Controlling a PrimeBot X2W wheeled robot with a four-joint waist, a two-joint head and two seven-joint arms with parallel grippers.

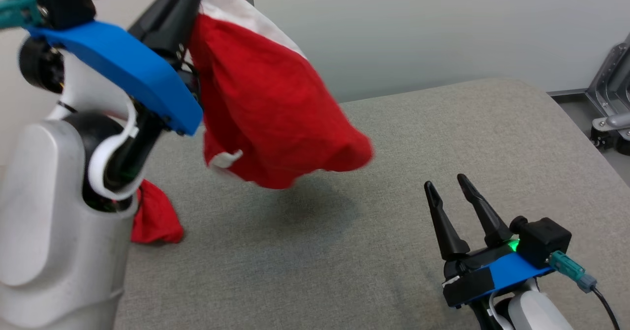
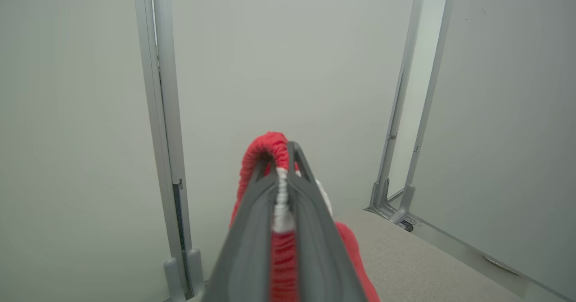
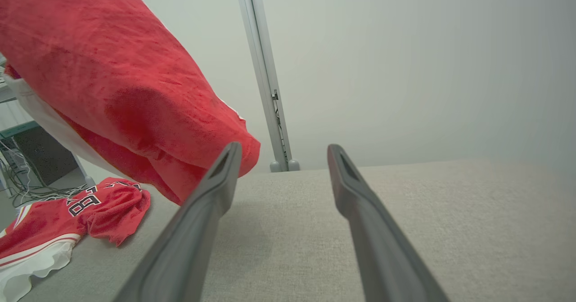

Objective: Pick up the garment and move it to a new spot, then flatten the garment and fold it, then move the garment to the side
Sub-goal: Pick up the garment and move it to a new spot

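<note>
Head view gives me the grey padded table (image 1: pixel 467 133) first, then the red garment (image 1: pixel 266 104) hanging above its left side, lower edge clear of the surface. A smaller red jersey piece (image 3: pixel 67 216) lies on the table near the left edge; I cannot tell whether the two join. My left gripper (image 2: pixel 281 158) is clamped on the garment's red-and-white hem. My right gripper (image 1: pixel 445 182) sits low at the right, fingers spread, holding nothing. I judge this the carry to a new spot; next I lower the cloth onto bare table, then the right gripper takes a second edge.
</note>
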